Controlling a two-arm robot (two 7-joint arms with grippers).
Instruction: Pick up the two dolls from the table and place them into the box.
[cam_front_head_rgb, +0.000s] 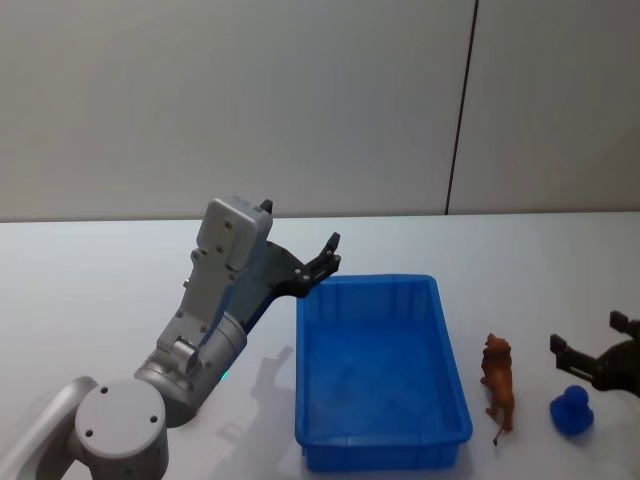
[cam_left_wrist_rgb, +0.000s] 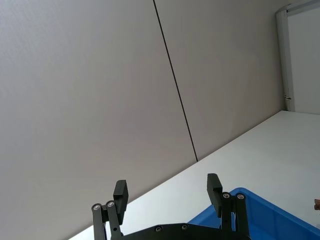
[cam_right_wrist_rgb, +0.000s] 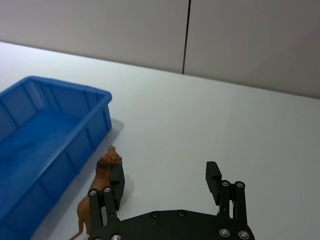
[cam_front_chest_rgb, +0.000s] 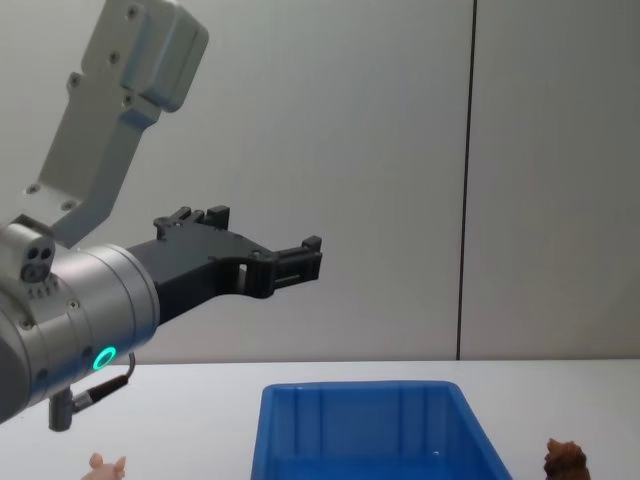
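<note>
A white table (cam_front_head_rgb: 100, 290) stands before a plain grey wall, with a bright blue box (cam_front_head_rgb: 380, 452) near its middle.

Left of the box, in the chest view, a small pale pink doll (cam_front_chest_rgb: 105, 465) with little ears rests on the table, apart from the box (cam_front_chest_rgb: 360, 388).

The left arm rises from the table's left side. The left gripper (cam_front_head_rgb: 328, 258) hangs in the air by the box's far left corner, raised well above the rim in the chest view (cam_front_chest_rgb: 305, 258). In the left wrist view the left gripper (cam_left_wrist_rgb: 167, 189) has its two black fingers spread wide with nothing between them, and a corner of the box (cam_left_wrist_rgb: 270, 215) lies below them.

The box is open-topped, with ribbed inner walls and a rolled rim. Neither doll is inside it.

Just right of the box, the brown doll (cam_front_head_rgb: 498, 385), a shaggy lion-like figure, stands upright on the table, close to the box's right wall but not touching it. In the chest view the brown doll (cam_front_chest_rgb: 565, 460) shows to the right of the box.

Farther right of the box lies a small blue figure (cam_front_head_rgb: 572, 410), near the brown doll.

The right gripper (cam_front_head_rgb: 592, 336) sits low, right of the box, just beyond the blue figure. In the right wrist view the right gripper (cam_right_wrist_rgb: 165, 177) is wide open and empty, one finger just beside the brown doll (cam_right_wrist_rgb: 106, 162), with the box (cam_right_wrist_rgb: 97, 125) past it.
</note>
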